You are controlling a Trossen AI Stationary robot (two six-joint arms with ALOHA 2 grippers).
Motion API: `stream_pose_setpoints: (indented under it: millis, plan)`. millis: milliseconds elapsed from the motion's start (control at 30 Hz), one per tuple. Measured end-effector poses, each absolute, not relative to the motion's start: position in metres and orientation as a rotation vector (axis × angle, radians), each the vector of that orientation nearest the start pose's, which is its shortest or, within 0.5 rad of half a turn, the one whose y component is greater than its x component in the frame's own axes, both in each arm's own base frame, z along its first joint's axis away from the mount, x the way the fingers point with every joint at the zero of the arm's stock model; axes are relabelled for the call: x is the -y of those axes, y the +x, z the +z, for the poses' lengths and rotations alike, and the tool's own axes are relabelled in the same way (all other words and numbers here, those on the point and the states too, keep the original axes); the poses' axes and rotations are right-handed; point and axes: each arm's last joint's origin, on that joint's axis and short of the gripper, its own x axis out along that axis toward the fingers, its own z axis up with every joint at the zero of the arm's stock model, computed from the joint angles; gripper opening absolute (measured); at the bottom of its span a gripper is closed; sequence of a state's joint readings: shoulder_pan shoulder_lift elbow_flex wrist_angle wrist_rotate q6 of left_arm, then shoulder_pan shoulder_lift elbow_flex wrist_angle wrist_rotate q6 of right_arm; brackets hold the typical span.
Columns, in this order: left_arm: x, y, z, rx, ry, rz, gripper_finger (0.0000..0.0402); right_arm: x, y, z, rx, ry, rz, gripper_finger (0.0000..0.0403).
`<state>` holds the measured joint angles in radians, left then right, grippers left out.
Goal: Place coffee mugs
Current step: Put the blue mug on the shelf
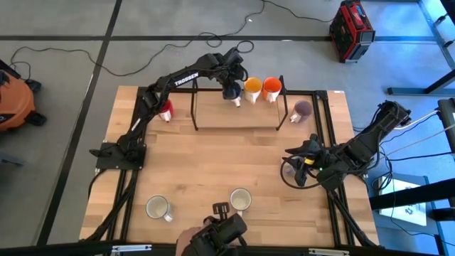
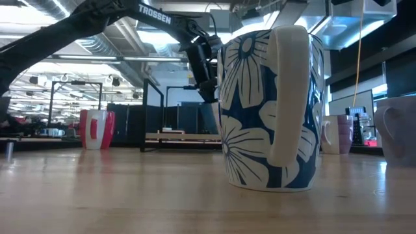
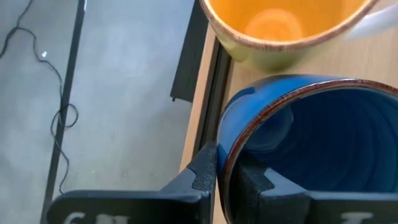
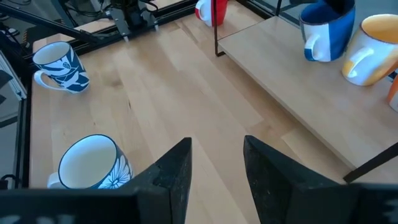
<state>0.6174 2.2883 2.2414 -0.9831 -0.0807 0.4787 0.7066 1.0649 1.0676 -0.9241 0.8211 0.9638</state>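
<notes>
Concrete floor with loose cables surrounds the wooden counter (image 1: 213, 163) in the high view. Eight mugs show: a blue mug (image 1: 232, 91), a yellow-orange mug (image 1: 252, 88) and an orange mug (image 1: 271, 87) in a row on the raised shelf (image 1: 234, 114) at the far edge, a red mug (image 1: 166, 111) by the far left corner, a purple mug (image 1: 303, 109) beyond the shelf's right end, a light purple mug under the right hand, and two white mugs (image 1: 158, 208) (image 1: 240, 200) near the near edge. Bare counter lies wide between them. The left hand (image 1: 232, 85) sits on the blue mug; the right hand (image 1: 297, 162) hovers by the right edge.

Low view: one flowered white mug stands close, the red one far left.

Left wrist view: the left hand's fingers (image 3: 198, 171) pinch the blue mug's rim.

Right wrist view: the right hand (image 4: 216, 163) is parted, holding nothing, over bare wood.
</notes>
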Motion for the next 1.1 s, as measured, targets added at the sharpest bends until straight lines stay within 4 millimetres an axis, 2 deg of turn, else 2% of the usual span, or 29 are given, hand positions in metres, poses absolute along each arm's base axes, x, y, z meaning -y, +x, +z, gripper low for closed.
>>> stream_pose_setpoints:
  millis: [300, 600, 700, 867, 1100]
  plan:
    - [-0.2853, 0.4006, 0.2687, -1.100, 0.129, 0.337, 0.0067, -0.1072, 0.1582, 0.3255, -0.532, 0.294, -0.398, 0.0133]
    - [-0.2864, 0.3997, 0.2687, -1.101, 0.127, 0.340, 0.0085, -0.1072, 0.1582, 0.3256, -0.530, 0.298, -0.399, 0.0133]
    - [-0.2864, 0.3998, 0.2687, -1.100, 0.125, 0.340, 0.0073, -0.1072, 0.1582, 0.3256, -0.529, 0.300, -0.399, 0.0133]
    - [-0.2862, 0.3994, 0.2685, -1.103, 0.119, 0.344, 0.0017, -0.1072, 0.1582, 0.3256, -0.529, 0.300, -0.399, 0.0133]
    - [-0.2806, 0.3969, 0.2723, -1.132, 0.092, 0.358, 0.0014, -0.1072, 0.1582, 0.3256, -0.527, 0.312, -0.403, 0.0133]
